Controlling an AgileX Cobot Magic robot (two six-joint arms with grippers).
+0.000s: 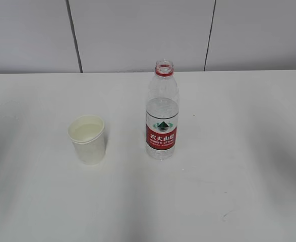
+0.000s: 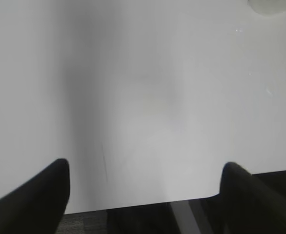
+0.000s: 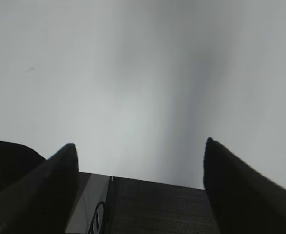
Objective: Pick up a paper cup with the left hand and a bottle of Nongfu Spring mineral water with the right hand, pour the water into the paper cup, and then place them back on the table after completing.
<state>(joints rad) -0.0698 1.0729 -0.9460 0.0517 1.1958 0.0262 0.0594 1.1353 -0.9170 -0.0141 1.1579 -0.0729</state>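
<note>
A white paper cup (image 1: 87, 139) stands upright on the white table (image 1: 228, 176), left of centre, with clear water (image 1: 87, 132) in it. An uncapped Nongfu Spring bottle (image 1: 162, 111) with a red label stands upright to its right, partly filled with water. Neither arm shows in the exterior view. My left gripper (image 2: 145, 168) is open and empty over the table's near edge (image 2: 143, 202); a sliver of the cup (image 2: 274, 6) shows at the top right of the left wrist view. My right gripper (image 3: 140, 148) is open and empty over the table's near edge (image 3: 147, 181).
A grey panelled wall (image 1: 137, 35) stands behind the table. Dark floor (image 3: 157, 209) lies below the table's edge in both wrist views. Soft shadows fall on the table's left and right sides.
</note>
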